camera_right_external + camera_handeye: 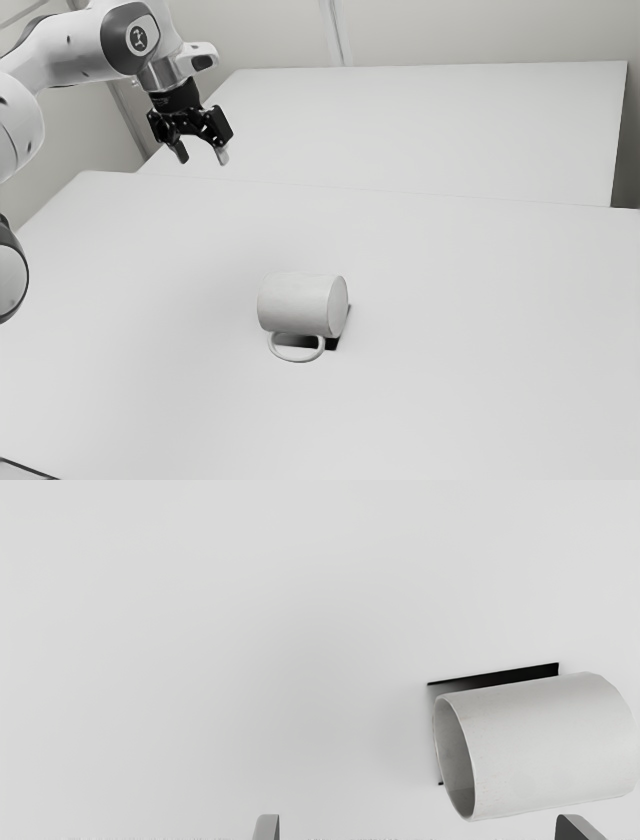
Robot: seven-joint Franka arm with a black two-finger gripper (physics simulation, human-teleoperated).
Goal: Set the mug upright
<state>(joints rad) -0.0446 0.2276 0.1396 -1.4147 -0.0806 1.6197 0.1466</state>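
While my fingers (222, 155) hang open, mug (300, 304) lies sideways on desk (480, 350), apart, lower, toward the exterior view's right.

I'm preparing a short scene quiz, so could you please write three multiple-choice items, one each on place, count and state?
1. Where is the black two-finger tool, relative to the white cylindrical mug?
A) inside it
B) gripping its rim
C) raised, apart from it

2. How many mugs show?
A) one
B) two
C) three

3. What is the mug's state?
A) upright
B) on its side
C) upside down

1 C, a gap divides them in the exterior view; 2 A, both views show one mug; 3 B, its open mouth faces sideways in the wrist view.
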